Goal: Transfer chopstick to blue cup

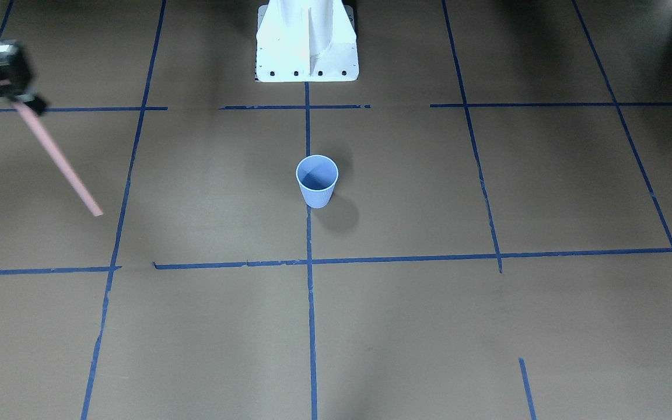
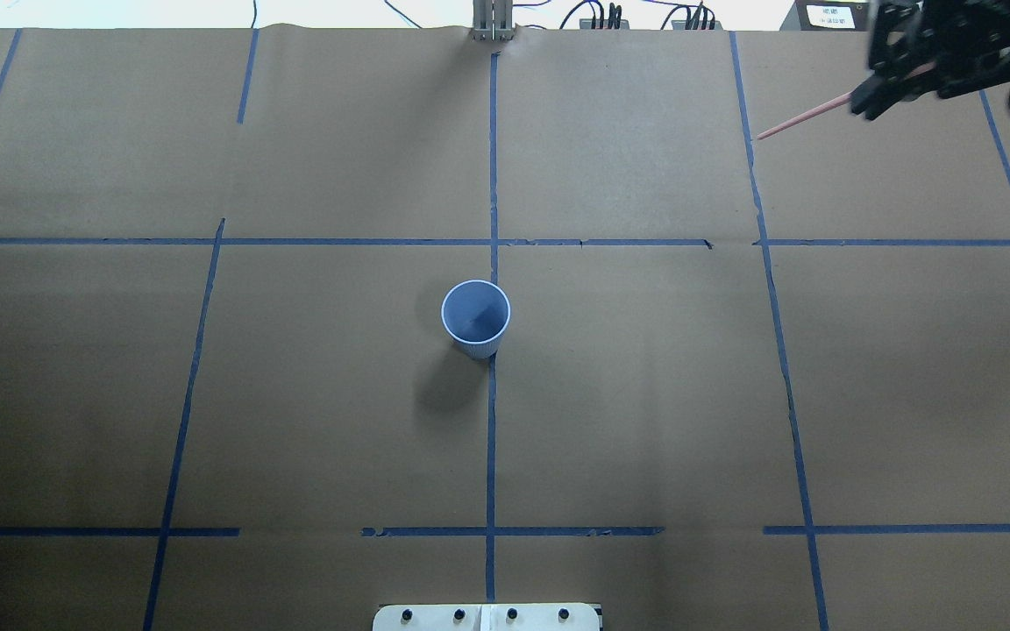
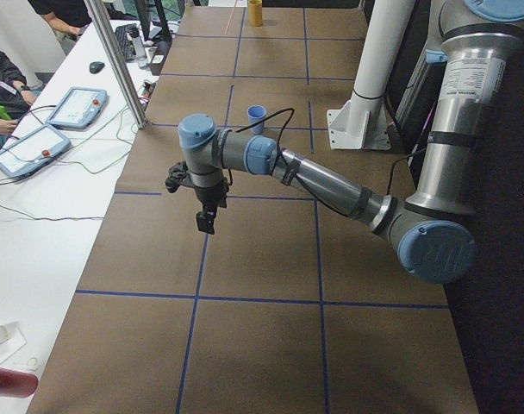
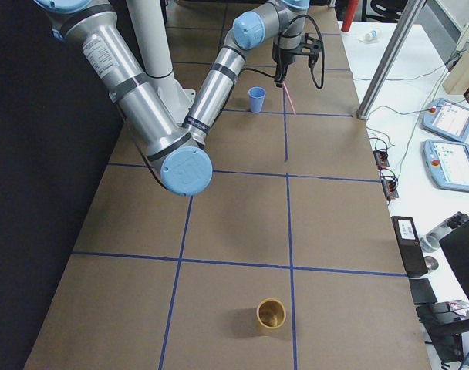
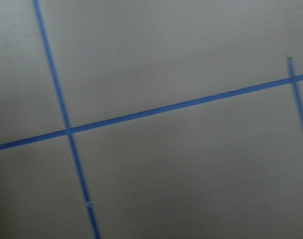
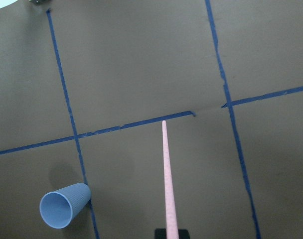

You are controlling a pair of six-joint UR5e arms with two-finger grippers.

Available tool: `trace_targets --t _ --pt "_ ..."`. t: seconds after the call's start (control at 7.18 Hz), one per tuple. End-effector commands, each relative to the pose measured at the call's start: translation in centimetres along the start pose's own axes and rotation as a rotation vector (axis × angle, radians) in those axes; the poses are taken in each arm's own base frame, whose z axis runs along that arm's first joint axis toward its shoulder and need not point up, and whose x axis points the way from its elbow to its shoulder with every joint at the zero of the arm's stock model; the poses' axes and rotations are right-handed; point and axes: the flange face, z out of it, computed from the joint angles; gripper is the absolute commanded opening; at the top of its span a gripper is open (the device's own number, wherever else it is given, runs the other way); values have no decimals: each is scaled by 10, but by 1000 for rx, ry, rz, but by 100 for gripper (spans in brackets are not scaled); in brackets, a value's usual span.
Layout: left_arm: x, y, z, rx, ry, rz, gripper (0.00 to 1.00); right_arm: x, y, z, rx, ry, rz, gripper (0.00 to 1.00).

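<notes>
The blue cup (image 1: 317, 181) stands upright and empty at the table's middle; it also shows in the overhead view (image 2: 475, 317) and in the right wrist view (image 6: 64, 205). My right gripper (image 2: 886, 88) is shut on one end of the pink chopstick (image 2: 799, 119) and holds it in the air, tilted down, far off to the cup's right side. The chopstick (image 1: 59, 160) hangs from that gripper (image 1: 24, 104), and its tip points at the table in the right wrist view (image 6: 167, 174). My left gripper (image 3: 206, 220) hovers over the table's left end; I cannot tell its jaws.
The white robot base (image 1: 307, 46) stands behind the cup. A yellow cup (image 4: 270, 314) stands at the table's right end. Blue tape lines (image 2: 492, 438) cross the brown table. Operators' desks with pendants (image 3: 46, 129) run along the far side.
</notes>
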Motion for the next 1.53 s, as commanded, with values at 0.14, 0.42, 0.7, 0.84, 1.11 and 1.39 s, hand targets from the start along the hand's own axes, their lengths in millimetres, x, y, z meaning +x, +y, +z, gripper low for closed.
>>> trace_targets --t 0.14,0.42,0.7,0.84,1.11,1.39 --pt "-49 0 42 17 17 20 100 -104 95 63 -24 21 112 0" --pt "-60 2 49 21 16 20 100 -165 136 103 -1 56 116 0" --pt "-62 2 51 18 16 17 100 -211 157 147 -12 116 100 0" --pt "-63 3 53 15 17 14 100 -229 163 164 -4 144 104 0" --pt "-66 3 55 12 17 11 100 -259 162 181 -13 173 108 0" --pt "-65 3 54 14 17 13 100 -262 161 195 -21 194 111 0"
